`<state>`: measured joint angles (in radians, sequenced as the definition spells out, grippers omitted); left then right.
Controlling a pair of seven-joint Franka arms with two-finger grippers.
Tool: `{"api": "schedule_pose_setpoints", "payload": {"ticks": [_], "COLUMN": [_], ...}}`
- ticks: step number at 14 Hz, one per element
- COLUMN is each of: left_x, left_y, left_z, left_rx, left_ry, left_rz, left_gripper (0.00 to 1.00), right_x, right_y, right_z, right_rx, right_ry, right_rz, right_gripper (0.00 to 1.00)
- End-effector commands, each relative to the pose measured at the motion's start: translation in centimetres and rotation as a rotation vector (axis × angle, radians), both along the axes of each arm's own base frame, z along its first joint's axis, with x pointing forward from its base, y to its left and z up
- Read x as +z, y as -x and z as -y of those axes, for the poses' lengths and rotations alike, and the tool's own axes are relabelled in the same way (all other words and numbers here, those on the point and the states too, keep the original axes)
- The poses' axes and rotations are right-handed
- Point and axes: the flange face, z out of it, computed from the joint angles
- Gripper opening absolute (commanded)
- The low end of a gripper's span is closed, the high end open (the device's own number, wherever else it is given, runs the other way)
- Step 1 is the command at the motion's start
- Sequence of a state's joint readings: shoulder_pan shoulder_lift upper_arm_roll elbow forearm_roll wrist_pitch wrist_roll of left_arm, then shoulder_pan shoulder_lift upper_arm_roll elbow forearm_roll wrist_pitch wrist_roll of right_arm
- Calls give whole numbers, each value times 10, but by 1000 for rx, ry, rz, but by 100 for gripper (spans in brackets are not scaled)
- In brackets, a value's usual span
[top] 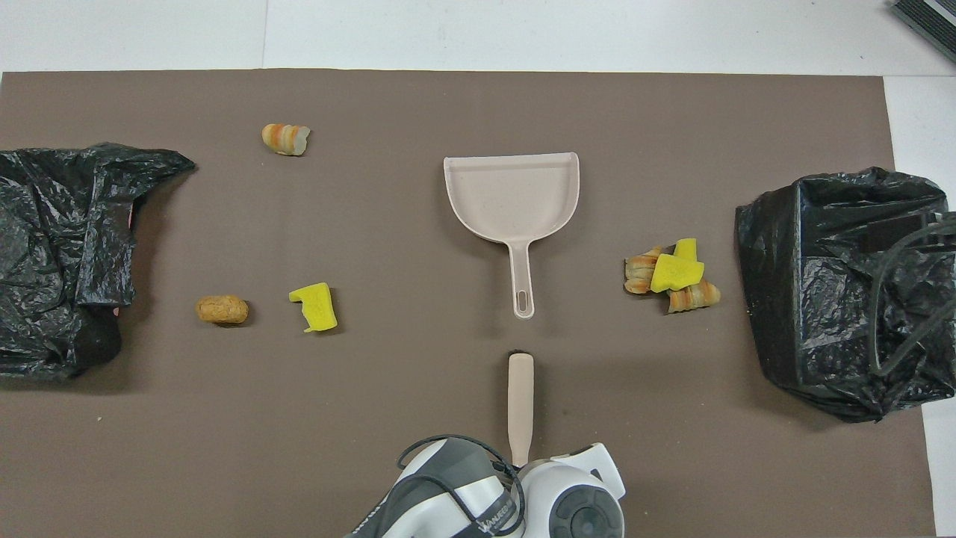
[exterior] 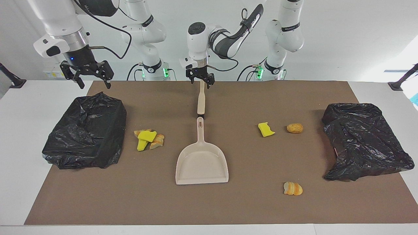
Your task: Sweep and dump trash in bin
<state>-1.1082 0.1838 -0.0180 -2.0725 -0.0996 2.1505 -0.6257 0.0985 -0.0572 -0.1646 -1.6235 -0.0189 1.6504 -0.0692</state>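
The trash lies on the brown mat: a pile of yellow and orange-brown chunks beside the black-bagged bin, plus a yellow chunk, a brown lump and a striped lump. The beige dustpan lies mid-mat. A beige brush handle lies nearer the robots. My left gripper is low at that handle's robot-side end, open, jaws either side of it. My right gripper waits open in the air over the bin.
A second black bag-lined bin sits at the left arm's end of the mat. White table surrounds the mat. In the overhead view the left arm's wrist covers the handle's end.
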Motion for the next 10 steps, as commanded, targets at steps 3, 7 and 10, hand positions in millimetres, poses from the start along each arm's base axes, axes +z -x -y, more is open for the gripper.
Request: {"api": "schedule_pose_setpoints", "payload": {"ticks": [3,7,10], "left_x": [7,13,23], "left_y": [6,-2,-19], "left_z": [-6,-15,-27], "left_rx": [19,40,65], "left_ry": [-33,-59,-88], "left_rz": [-32,-47,-58], "left_gripper": [80,0,0], "right_x": [1,0,-1], "right_y": [5,6,6], "right_z": [2,2,2], "right_rx": [0,0,0], "right_ry": [-12,-12,-12], "right_rz": [7,6,4], "right_gripper": [100,100,100]}}
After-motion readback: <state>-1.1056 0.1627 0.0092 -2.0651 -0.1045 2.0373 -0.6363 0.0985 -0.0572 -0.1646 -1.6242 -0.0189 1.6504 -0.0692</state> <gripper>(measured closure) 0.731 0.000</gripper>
